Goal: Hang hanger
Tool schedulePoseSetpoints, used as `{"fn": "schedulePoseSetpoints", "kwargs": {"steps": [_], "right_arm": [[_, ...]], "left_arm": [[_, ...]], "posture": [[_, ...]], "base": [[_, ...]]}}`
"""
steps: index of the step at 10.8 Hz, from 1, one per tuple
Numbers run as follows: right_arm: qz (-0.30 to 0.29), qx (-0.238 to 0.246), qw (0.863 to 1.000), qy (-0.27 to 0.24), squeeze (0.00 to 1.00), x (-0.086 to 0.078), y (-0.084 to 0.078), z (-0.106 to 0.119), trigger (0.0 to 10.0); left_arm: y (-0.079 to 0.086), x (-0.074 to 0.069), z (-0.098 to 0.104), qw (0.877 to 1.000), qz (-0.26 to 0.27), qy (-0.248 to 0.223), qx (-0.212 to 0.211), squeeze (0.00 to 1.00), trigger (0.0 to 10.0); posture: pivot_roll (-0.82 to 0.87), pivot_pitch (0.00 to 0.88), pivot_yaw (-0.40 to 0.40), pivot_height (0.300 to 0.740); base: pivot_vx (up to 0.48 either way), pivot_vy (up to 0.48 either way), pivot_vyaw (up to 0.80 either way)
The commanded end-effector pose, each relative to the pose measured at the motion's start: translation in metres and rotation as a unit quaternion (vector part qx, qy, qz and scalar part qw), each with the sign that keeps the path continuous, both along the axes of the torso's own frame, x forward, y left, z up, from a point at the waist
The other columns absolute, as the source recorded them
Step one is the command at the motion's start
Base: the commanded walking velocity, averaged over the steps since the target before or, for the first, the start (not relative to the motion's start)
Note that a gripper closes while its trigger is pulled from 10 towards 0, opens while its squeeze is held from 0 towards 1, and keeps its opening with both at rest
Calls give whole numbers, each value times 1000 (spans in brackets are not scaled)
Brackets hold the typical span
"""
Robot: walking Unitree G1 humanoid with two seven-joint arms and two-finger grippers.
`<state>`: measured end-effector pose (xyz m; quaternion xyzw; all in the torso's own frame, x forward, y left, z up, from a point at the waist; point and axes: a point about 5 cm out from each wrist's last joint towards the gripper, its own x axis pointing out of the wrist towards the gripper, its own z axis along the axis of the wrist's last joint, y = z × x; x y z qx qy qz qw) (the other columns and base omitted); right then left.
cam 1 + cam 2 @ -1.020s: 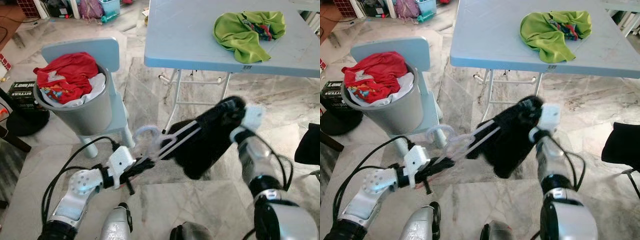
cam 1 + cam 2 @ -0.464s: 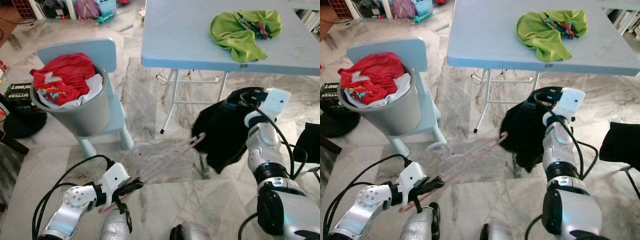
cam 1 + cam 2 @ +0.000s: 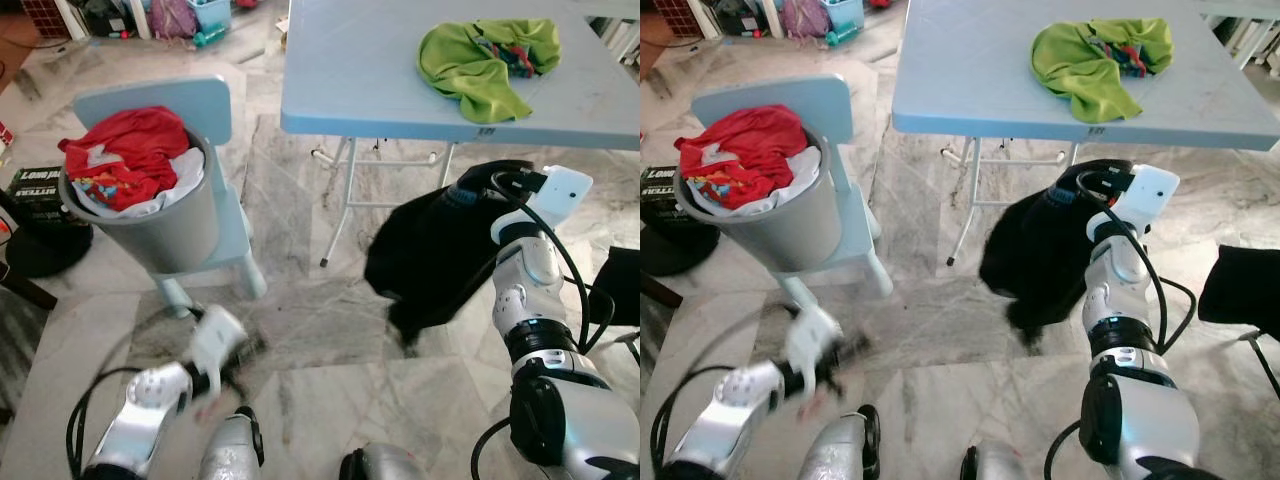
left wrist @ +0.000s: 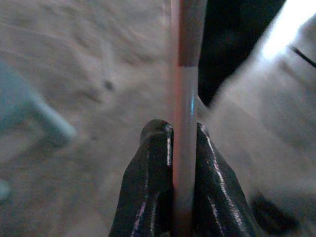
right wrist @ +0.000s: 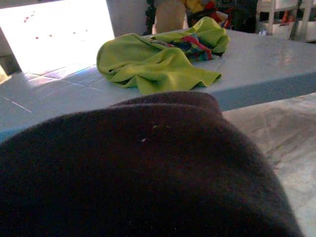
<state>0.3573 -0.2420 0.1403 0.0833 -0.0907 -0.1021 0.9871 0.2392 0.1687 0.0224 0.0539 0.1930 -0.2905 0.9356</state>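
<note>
Left gripper (image 4: 180, 143) pinching the pale hanger (image 4: 185, 74), blurry at lower left of the frame.
Right gripper is holding the black garment (image 3: 440, 250), can't tell its fingers; that thin rod could easily twist loose.

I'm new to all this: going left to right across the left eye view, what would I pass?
Black box → grey bucket of red clothes → black garment → right arm's white wrist.
</note>
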Motion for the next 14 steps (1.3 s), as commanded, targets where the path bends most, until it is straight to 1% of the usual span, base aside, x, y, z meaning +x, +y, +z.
{"fn": "schedulePoseSetpoints", "kwargs": {"steps": [1, 2, 3, 4, 5, 6, 7, 8, 9, 10, 11, 13, 14], "right_arm": [[-17, -37, 999, -25, 0, -5, -8, 9, 0], [-12, -71, 997, -22, 0, -16, -9, -1, 0], [-4, -69, 997, -15, 0, -26, -8, -11, 0], [16, -107, 994, -8, 0, -45, -3, -24, 0], [19, -111, 994, -9, 0, -56, 0, -29, 0], [16, -108, 994, -17, 0, -61, 4, -27, 0], [16, -106, 994, -26, 0, -63, 8, -23, 0], [30, -115, 992, -38, 0, -64, 19, -14, 0], [35, -118, 992, -40, 0, -63, 21, -12, 0], [35, -118, 991, -47, 0, -59, 26, -6, 0], [33, -95, 994, -49, 0, -58, 29, -3, 0], [38, -73, 996, -30, 0, -58, 30, -6, 0], [46, -77, 995, -33, 0, -59, 30, -7, 0]], "left_arm": [[6, 5, 9, 997, 57, -41, -15, 0, 0], [8, 5, 24, 986, 118, -111, -36, 0, 0], [13, 0, 31, 976, 163, -140, -37, 0, 3451], [14, -8, 35, 967, 203, -155, -15, 0, 9176], [13, -11, 37, 964, 213, -156, -17, 0, 10000], [8, -11, 41, 965, 202, -163, -38, 0, 10000], [7, -9, 46, 962, 197, -183, -40, 0, 10000], [12, 4, 61, 954, 217, -201, -52, 0, 10000], [12, 7, 65, 953, 217, -206, -54, 0, 10000], [14, 14, 77, 948, 213, -226, -64, 0, 10000], [15, 16, 82, 946, 214, -231, -72, 0, 10000], [14, 18, 84, 947, 210, -231, -76, 0, 10000], [13, 20, 86, 947, 208, -232, -77, 0, 10000]], "posture": [[64, 155, -66, 740], [70, 158, -76, 740], [74, 157, -79, 740], [75, 156, -78, 740], [71, 152, -73, 740], [61, 149, -66, 740], [57, 146, -64, 740], [53, 142, -65, 740], [58, 135, -66, 740], [63, 129, -66, 740], [65, 122, -63, 740], [62, 120, -60, 740], [59, 121, -59, 740]], "base": [[0, 0, 0], [0, 0, 0], [0, 0, 0], [0, 0, 0], [0, 0, 0], [0, 0, 0], [0, 0, 0], [0, 0, 0], [0, 0, 0], [0, 0, 0], [0, 0, 0], [270, 0, 0], [296, 0, -613]]}}
